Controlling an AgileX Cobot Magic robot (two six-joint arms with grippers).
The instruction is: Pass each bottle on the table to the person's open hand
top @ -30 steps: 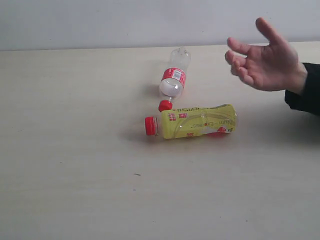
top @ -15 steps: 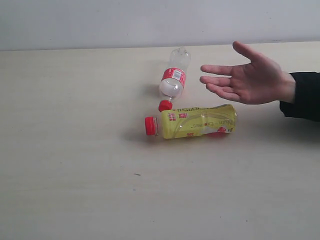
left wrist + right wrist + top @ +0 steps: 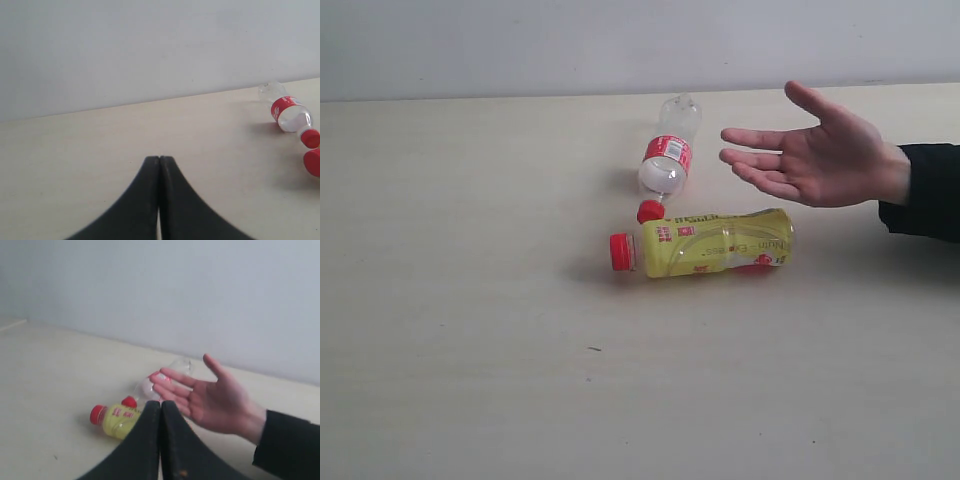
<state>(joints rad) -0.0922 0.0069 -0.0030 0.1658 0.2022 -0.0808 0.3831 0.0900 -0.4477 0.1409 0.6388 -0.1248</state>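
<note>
At mid-table, on the pale beige tabletop (image 3: 470, 330), a yellow plastic bottle with a red cap (image 3: 715, 243) lies on its side, cap to the left. Just beyond it, on the far side, a small clear plastic bottle with a red label and red cap (image 3: 668, 160) also lies flat. Its cap points to the near side, close by the yellow bottle's shoulder; whether they touch, cannot tell. No other bottles in view. At the right, the person's open hand (image 3: 815, 155) is held palm-up above the table, just right of the small bottle. Fingers of the left gripper (image 3: 159, 159) are pressed together on nothing, over bare table left of the bottles. Those of the right gripper (image 3: 160, 403) are likewise pressed together and empty, facing hand and bottles. Neither arm shows in the exterior view. Judgement: a pick is due; receiver ready, nothing held. Next move calls for spreading the jaws, coming down across a bottle's round body, which may roll, then lifting clear of its neighbour and carrying right to the palm.
</note>
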